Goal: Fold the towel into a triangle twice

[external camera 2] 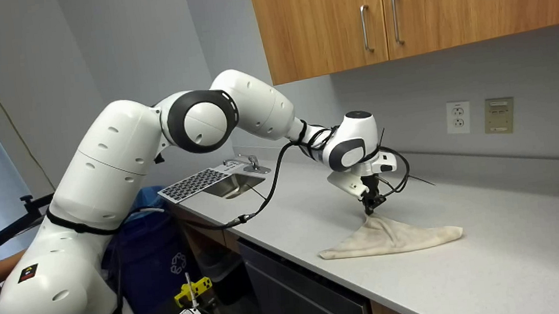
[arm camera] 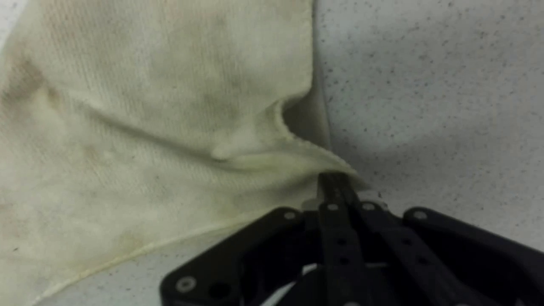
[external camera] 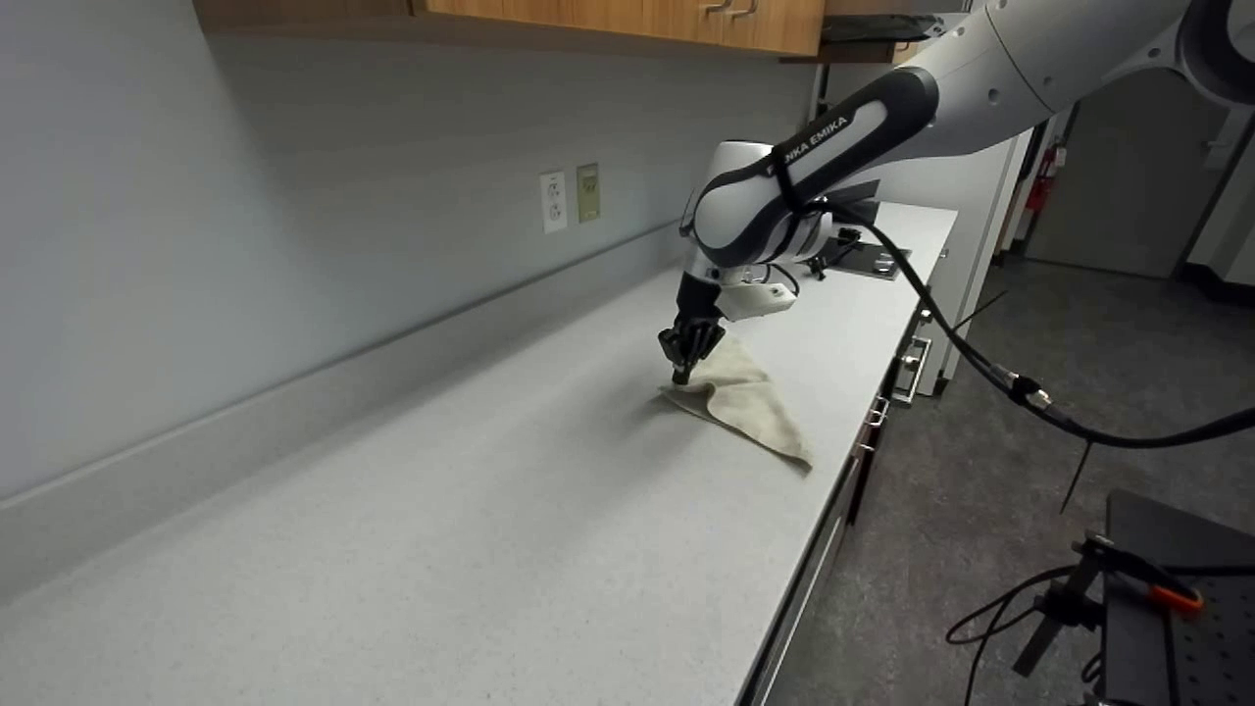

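The cream towel (external camera: 753, 410) lies on the light counter in a roughly triangular shape. It also shows in an exterior view (external camera 2: 395, 237) with one corner drawn up to a peak under the gripper. In the wrist view, the towel (arm camera: 148, 97) fills the left side, with light stains, a crease and a raised, curled edge. My gripper (arm camera: 338, 183) is shut on the towel's corner, its fingertips together at the edge. The gripper shows in both exterior views (external camera: 680, 375) (external camera 2: 368, 210), pointing down close to the counter. The cloth between the fingertips is mostly hidden.
The counter (external camera: 441, 549) runs along a wall with outlets (external camera: 553, 202). Wooden cabinets (external camera 2: 322, 19) hang above. A sink (external camera 2: 235, 186) with a faucet (external camera 2: 255, 167) lies at the counter's far end. A black cable (external camera 2: 276, 178) hangs from the arm. The counter's front edge is near the towel.
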